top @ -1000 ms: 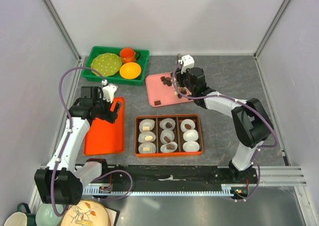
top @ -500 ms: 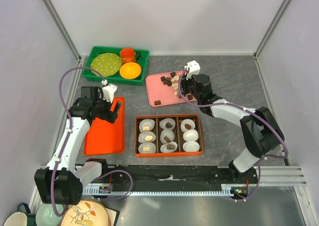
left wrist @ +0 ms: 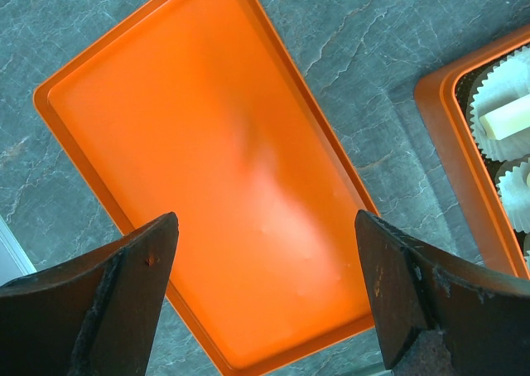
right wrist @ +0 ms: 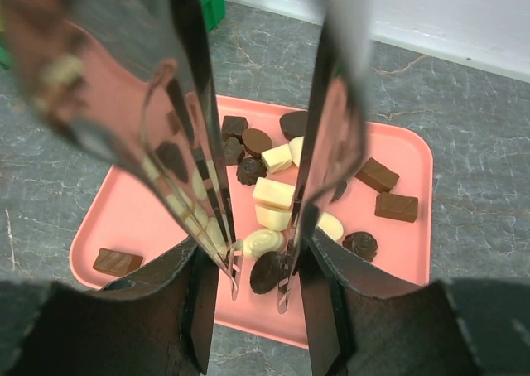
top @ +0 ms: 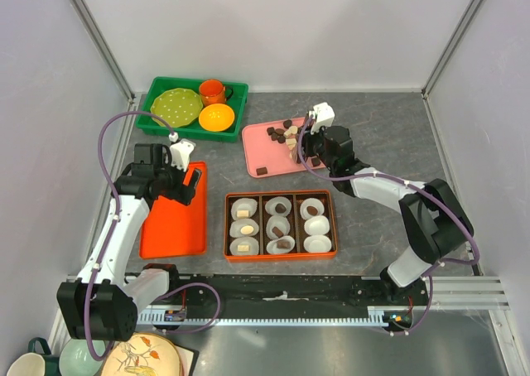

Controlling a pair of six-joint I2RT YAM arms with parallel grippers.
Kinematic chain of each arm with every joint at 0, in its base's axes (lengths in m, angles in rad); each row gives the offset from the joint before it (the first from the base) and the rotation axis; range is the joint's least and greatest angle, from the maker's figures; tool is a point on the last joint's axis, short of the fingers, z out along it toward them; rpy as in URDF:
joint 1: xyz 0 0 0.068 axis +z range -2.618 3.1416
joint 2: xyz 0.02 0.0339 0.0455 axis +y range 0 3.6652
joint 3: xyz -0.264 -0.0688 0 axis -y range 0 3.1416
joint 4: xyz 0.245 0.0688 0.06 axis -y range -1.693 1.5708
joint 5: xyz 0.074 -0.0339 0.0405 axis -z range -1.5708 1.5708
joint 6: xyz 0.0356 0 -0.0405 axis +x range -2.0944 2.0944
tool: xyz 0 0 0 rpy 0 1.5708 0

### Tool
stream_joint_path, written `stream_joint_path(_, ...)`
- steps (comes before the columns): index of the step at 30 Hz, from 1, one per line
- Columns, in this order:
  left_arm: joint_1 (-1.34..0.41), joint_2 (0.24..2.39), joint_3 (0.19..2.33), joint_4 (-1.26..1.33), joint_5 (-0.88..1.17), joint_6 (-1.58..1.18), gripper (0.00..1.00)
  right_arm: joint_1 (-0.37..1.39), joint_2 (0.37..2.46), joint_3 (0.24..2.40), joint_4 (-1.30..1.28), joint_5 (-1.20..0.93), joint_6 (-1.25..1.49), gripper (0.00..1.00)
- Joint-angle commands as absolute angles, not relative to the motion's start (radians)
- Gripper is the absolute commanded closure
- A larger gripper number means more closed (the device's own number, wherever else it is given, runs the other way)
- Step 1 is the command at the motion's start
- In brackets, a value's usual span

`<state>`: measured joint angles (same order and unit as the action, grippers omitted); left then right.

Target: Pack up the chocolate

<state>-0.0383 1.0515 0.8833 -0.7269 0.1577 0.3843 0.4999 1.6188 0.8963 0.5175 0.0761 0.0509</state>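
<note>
Pink tray (right wrist: 124,219) of chocolate (right wrist: 396,206), box (top: 280,257) partly filled

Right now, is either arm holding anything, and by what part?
Nothing held. Fingers of the right gripper flank a dark oval chocolate lying on the pink tray, not closed on it. The left gripper is open over the orange tray.

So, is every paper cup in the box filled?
No, two paper cups in the right column of the box, middle and near, are bare, unlike the far one with a chocolate.
</note>
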Motion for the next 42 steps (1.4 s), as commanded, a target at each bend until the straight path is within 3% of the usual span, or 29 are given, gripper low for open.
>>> stream_joint_path(1,-0.031,1.028,0.911,-0.723,0.143,0.422,0.06,0.502,1.635,0.899,0.58,0.055,0.075,0.53)
stream_joint_path(22,-0.031,1.022,0.897,-0.718,0.137,0.428,0.06,0.515,1.649,0.897,0.551,0.097,0.049,0.54)
stream_joint_path(30,-0.029,1.02,0.893,-0.716,0.138,0.431,0.06,0.515,1.654,0.933,0.538,0.084,0.035,0.69)
stream_joint_path(39,-0.028,1.029,0.89,-0.709,0.149,0.426,0.06,0.549,1.436,0.9,0.424,0.118,0.018,0.75)
stream_joint_path(42,-0.028,1.034,0.884,-0.703,0.15,0.428,0.06,0.595,1.289,0.904,0.234,0.155,0.028,0.76)
